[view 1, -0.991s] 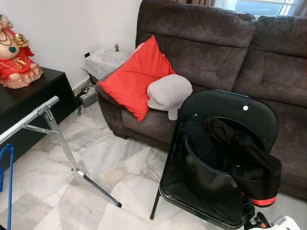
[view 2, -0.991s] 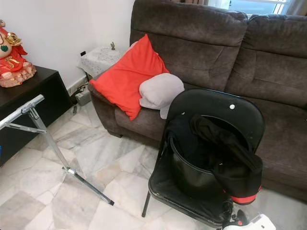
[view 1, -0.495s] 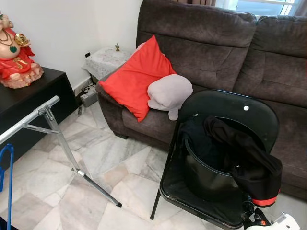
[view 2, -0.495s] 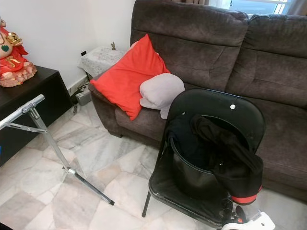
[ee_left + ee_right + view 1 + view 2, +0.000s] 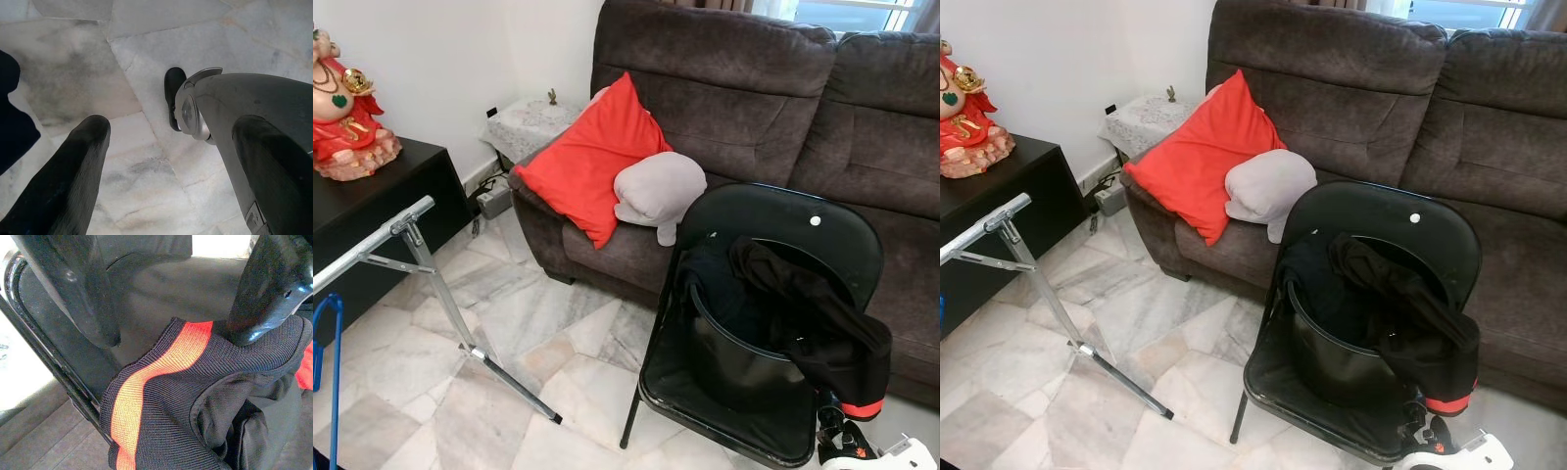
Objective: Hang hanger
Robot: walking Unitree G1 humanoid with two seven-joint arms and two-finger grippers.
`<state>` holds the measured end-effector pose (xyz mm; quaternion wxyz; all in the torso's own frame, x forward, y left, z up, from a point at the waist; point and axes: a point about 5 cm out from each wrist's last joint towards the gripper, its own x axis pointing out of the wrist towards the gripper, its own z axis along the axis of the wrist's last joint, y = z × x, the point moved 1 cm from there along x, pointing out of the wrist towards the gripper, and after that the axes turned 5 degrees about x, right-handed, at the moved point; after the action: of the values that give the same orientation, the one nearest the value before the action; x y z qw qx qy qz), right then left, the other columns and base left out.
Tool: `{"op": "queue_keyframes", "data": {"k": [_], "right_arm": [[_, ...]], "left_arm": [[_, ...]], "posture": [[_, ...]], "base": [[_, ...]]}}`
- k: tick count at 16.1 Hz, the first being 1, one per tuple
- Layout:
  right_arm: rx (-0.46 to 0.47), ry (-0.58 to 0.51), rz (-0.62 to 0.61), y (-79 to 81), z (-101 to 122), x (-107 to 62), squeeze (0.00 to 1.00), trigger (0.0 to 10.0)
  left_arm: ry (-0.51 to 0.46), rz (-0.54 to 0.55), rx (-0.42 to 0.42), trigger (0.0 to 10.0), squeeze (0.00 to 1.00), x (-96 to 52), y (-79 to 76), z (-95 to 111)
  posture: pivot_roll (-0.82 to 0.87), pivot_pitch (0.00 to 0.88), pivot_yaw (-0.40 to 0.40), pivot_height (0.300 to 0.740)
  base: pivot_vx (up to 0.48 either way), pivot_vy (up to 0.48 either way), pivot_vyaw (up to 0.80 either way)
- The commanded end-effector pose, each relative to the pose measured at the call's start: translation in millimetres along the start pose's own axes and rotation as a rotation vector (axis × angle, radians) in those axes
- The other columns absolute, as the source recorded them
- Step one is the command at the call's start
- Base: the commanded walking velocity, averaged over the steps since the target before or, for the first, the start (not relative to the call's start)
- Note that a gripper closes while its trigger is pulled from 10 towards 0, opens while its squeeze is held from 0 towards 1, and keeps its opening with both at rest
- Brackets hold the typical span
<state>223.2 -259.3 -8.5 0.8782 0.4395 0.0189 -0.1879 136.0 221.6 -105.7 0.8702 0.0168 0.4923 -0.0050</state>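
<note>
Shifted since a second ago: right hand (image 5: 176, 328), now a little further toward the lower right corner of the left eye view, and the orange band (image 5: 862, 406) of the garment (image 5: 813, 313) hanging a little further right off the chair edge.

At the upper left, a red and gold statue (image 5: 342, 108) on a black tabletop (image 5: 382, 191). Below it, a metal rack (image 5: 411, 255) slanting down to the marble floor (image 5: 529, 323). At the far left edge, lower half, the blue hanger (image 5: 331, 333), just under the rack's bar, cut off by the frame; cannot tell whether hooked on. Well apart from both hands.

Left hand (image 5: 171, 129) seen from its wrist: fingers (image 5: 73, 171) spread wide, nothing between them, pointing down at the floor beside the metal rack's leg.

In the middle, a red cushion (image 5: 582, 162) leaning on the brown sofa (image 5: 734, 88), with a grey cushion (image 5: 658, 188) touching its right side.

Right of centre, a black folding chair (image 5: 783, 220) before the sofa, with a black bucket (image 5: 734, 362) on its seat. Garment draped over the bucket rim, spilling down to the right.

From the right wrist: fingers apart, not clamped, one fingertip (image 5: 259, 318) resting on the ribbed band, the other above the chair seat.
</note>
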Motion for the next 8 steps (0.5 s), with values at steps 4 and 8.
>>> {"op": "queue_keyframes", "data": {"k": [4,8], "right_arm": [[-0.001,0.019,0.009,1.5,-5.9,-0.7,0.0,10.0],[-0.009,0.024,0.024,2.8,-7.1,-1.5,0.0,10.0]], "left_arm": [[0.026,0.006,0.017,10.0,0.0,-1.8,4.0,-5.7],[0.026,0.005,0.02,10.0,0.0,-1.8,4.1,-5.7]], "posture": [[0.01,0.066,0.044,0.74],[0.0,0.065,0.044,0.74]], "base": [[0.0,0.0,0.0],[0.0,0.0,0.0]]}}
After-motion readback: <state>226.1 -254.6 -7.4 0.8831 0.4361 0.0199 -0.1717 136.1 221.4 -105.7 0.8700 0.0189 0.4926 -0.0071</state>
